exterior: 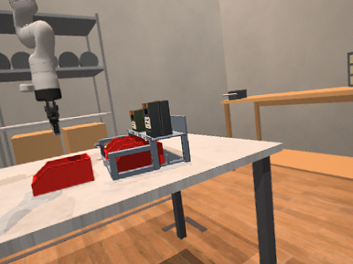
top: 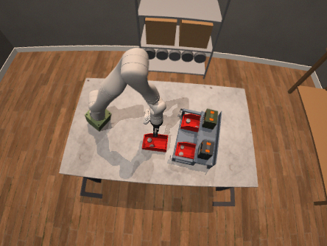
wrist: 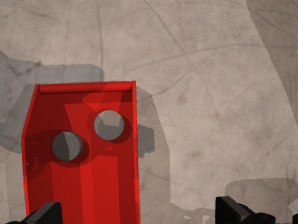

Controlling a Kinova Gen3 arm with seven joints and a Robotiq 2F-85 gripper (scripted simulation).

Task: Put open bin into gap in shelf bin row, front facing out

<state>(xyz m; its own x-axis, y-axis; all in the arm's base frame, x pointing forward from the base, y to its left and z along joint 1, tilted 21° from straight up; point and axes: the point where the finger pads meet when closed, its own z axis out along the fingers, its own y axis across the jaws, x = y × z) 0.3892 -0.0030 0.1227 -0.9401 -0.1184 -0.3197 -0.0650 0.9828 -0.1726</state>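
Note:
The red open bin (top: pixel 159 143) (exterior: pixel 65 176) (wrist: pixel 100 175) stands upright on the table, its low open front to the left in the top and exterior views. Two round grey parts (wrist: pixel 109 125) (wrist: pixel 67 146) lie in it near that front. My gripper (top: pixel 155 135) (exterior: pixel 56 132) (wrist: pixel 139 210) is open and empty, above the bin. In the wrist view the bin is left of centre between the fingers. The grey shelf (exterior: pixel 133 152) holds two red bins (top: pixel 190 127) (top: pixel 190 151) with parts in them, open fronts to the left. A gap (top: pixel 187 137) lies between them.
A green box (top: pixel 210 119) (exterior: pixel 137 121) and a dark box (top: pixel 205 149) (exterior: pixel 157 119) stand on the shelf's upper board, above the rear of the bin row. The shelf is right of the table bin. A tall rack (top: pixel 180 9) stands behind the table (top: pixel 236 173).

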